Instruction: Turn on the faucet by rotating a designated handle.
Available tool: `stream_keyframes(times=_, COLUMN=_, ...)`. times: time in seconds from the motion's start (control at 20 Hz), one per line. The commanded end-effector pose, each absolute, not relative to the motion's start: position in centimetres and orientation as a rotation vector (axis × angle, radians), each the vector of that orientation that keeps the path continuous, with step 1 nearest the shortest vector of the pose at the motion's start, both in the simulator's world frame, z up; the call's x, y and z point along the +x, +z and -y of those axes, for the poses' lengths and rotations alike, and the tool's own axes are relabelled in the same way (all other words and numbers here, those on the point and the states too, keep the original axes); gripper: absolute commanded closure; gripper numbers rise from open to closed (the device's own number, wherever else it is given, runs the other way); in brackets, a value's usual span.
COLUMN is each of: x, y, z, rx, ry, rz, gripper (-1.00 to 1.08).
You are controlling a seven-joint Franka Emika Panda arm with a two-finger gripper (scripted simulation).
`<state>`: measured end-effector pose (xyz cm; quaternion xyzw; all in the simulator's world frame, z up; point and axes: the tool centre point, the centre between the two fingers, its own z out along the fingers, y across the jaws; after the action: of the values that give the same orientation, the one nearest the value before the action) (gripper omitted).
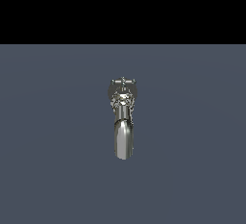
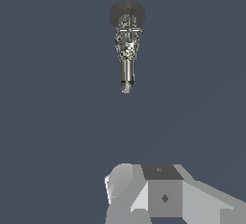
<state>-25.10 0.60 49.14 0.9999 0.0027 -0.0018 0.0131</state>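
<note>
The faucet (image 1: 123,117) stands mid-floor, spout toward the exterior camera, well apart from the gripper (image 2: 158,194); whether its jaws are apart I cannot tell. The handle (image 1: 124,81), a thin crossbar, looks rigid and slick: push near a knobbed end.

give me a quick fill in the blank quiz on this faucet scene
1. The faucet has a shiny ____ finish.
2. The handle sits atop the faucet's ____, not on the spout.
3. In the exterior view, the robot arm is ____.
4. In the wrist view, the gripper and the faucet are ____.

Missing words: chrome; body; out of view; apart
</note>
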Motion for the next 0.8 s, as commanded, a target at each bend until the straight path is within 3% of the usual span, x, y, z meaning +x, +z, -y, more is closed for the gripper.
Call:
stream_keyframes(times=0.0, x=-24.5, y=46.1, z=-0.3, rx=3.113, ry=-0.128, rz=0.050, gripper=0.51)
stream_keyframes(times=0.05, x=-24.5, y=43.5, z=-0.8, rx=3.091, ry=-0.195, rz=0.003, gripper=0.25)
stream_keyframes(times=0.2, x=-22.6, y=39.1, z=0.8, rx=3.116, ry=-0.241, rz=0.033, gripper=0.12)
stream_keyframes(times=0.3, x=-21.9, y=37.2, z=-1.8, rx=3.038, ry=-0.265, rz=-0.121, gripper=0.15)
stream_keyframes(times=0.35, x=-21.3, y=35.9, z=0.8, rx=3.058, ry=-0.280, rz=0.028, gripper=0.32)
stream_keyframes(times=0.4, x=-21.3, y=35.8, z=2.2, rx=3.064, ry=-0.286, rz=0.083, gripper=0.32)
stream_keyframes(times=0.45, x=-19.9, y=35.3, z=-1.4, rx=3.084, ry=-0.269, rz=-0.033, gripper=0.42)
stream_keyframes(times=0.6, x=-18.6, y=32.7, z=2.5, rx=3.119, ry=-0.286, rz=0.234, gripper=0.60)
stream_keyframes(times=0.65, x=-17.7, y=31.5, z=0.3, rx=3.087, ry=-0.284, rz=0.140, gripper=0.48)
stream_keyframes(times=0.75, x=-15.9, y=29.4, z=1.4, rx=3.107, ry=-0.275, rz=0.307, gripper=-0.09)
